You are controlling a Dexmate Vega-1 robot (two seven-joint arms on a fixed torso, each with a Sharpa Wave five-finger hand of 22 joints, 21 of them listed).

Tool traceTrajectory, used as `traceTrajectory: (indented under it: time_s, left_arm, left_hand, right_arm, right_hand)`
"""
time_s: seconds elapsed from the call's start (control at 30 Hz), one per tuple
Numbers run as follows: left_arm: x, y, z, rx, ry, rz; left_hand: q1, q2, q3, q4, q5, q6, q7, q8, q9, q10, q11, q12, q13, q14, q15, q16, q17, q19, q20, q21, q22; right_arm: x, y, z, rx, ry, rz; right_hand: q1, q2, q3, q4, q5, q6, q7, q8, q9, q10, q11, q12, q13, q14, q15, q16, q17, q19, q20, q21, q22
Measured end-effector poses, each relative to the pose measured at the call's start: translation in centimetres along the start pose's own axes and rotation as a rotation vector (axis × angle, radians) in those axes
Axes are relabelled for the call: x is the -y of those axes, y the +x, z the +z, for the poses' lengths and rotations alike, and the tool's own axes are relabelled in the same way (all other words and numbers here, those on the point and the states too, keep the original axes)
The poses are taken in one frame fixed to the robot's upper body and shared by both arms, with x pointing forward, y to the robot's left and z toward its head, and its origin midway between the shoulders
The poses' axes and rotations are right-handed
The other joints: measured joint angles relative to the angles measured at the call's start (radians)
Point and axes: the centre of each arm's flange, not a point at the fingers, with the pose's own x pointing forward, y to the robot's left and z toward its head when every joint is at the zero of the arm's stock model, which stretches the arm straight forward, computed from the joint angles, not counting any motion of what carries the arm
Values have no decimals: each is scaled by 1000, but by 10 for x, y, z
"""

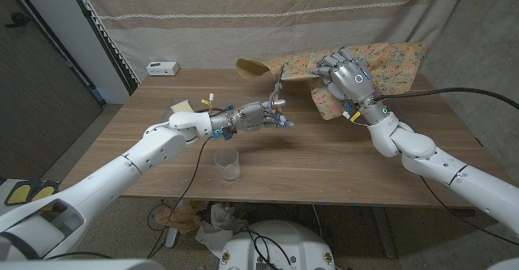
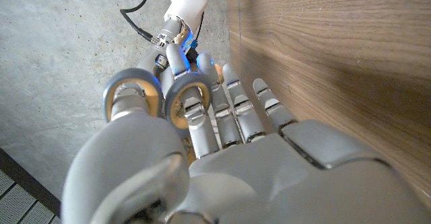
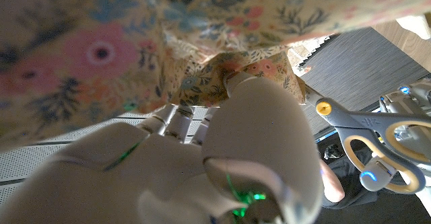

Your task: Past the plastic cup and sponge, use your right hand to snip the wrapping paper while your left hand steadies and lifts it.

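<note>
Left hand (image 1: 261, 117): fingers through the scissors (image 1: 278, 98) handles, blades raised (grey and yellow). Cup (image 1: 228, 164): upright on counter (image 1: 324, 156), near front edge. Right hand (image 1: 347, 74): gripping floral wrapping paper (image 1: 389, 63), lifted off the far right corner.

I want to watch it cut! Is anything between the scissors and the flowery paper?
Nothing visible. The left hand holds the scissors, tips just by the edge of the paper, which the right hand holds up. The cup stands nearer the robot, out of the way.
</note>
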Motion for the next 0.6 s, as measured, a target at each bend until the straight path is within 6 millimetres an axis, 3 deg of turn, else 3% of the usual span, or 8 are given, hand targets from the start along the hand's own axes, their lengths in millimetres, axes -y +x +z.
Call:
traceTrajectory:
  time_s: [0.27, 0.6]
  left_arm:
    - [0, -3, 0, 1, -4, 7]
    - [0, -9, 1, 17, 0, 17]
  left_hand:
    - [6, -7, 54, 16, -21, -7, -7, 7, 10, -18, 17, 7, 13, 0, 0, 0, -1, -2, -2, 7, 5]
    - [13, -13, 79, 19, -33, -8, -7, 7, 19, -25, 10, 7, 18, 0, 0, -6, -6, -2, -2, 11, 5]
  right_arm:
    - [0, 0, -1, -7, -3, 9]
    - [-2, -1, -2, -26, 2, 22]
  right_hand:
    - [-1, 1, 0, 0, 0, 0, 0, 0, 0, 0, 0, 11, -3, 0, 0, 0, -5, 0, 0, 0, -4]
    - [-1, 1, -1, -1, 5, 0, 0, 0, 0, 1, -1, 15, -9, 0, 0, 8, -11, 0, 0, 0, -8]
